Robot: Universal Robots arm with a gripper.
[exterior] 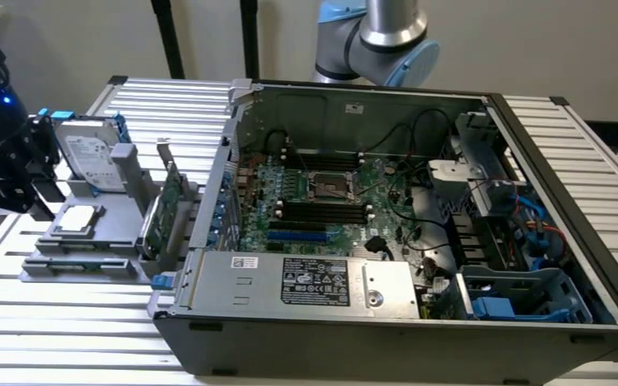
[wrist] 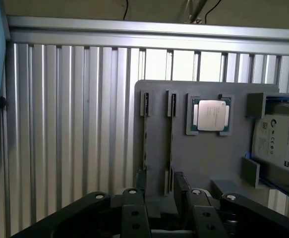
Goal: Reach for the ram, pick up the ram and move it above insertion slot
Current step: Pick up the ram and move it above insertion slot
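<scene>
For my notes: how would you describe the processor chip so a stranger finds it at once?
At the exterior view's left, beside the open computer case, stands a grey parts holder. The processor chip lies flat in it, in front of the standing hard drive. It alone is square and silver-topped; the drive is a labelled box, the expansion card green and on edge.

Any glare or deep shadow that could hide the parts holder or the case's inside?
Wrist view: the ribbed table glares white beyond the grey holder, which itself is evenly lit; the gripper is dark against it. Exterior view: even light, mild sheen on the table; the open case is darker inside toward the exterior view's right.
</scene>
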